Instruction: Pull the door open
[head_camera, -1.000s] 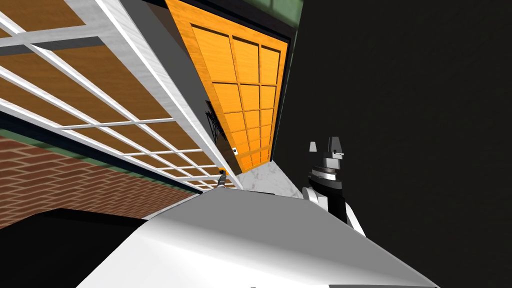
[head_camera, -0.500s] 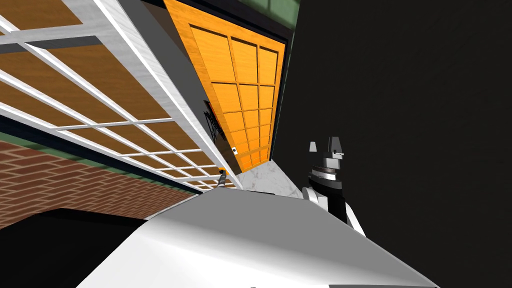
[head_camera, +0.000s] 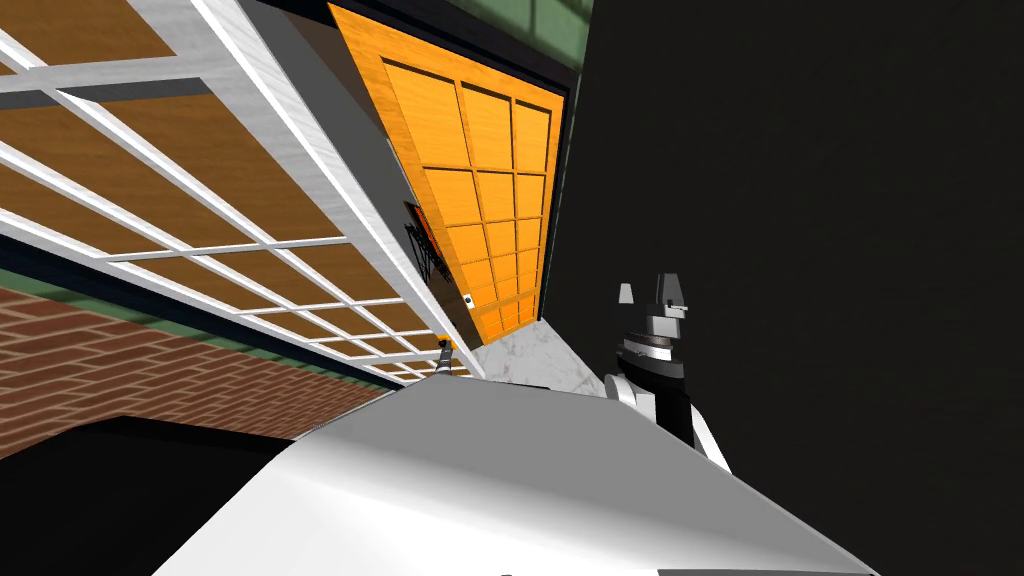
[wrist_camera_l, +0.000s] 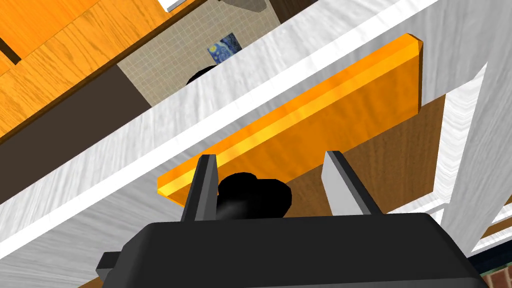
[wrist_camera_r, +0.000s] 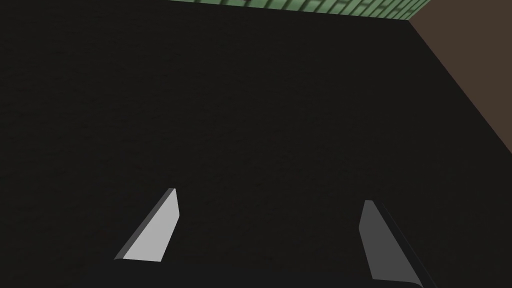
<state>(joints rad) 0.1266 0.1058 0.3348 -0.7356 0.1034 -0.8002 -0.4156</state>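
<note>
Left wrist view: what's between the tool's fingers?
Left wrist view: a black knob, beside one finger, clear of the other. Orange handle crosses beyond the left tool.

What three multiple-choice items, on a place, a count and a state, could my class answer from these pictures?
1. The left gripper is at: A a tap; B the orange handle on the white-framed door; C a drawer knob.
2. Panel columns on the orange door: A three; B two; C six.
3. The right gripper has jaws: A shut on a cup; B shut on a cloth; C open, empty.
Answers: B, the handle lies just beyond it; A, three stand side by side; C, they stand wide apart, nothing between.
</note>
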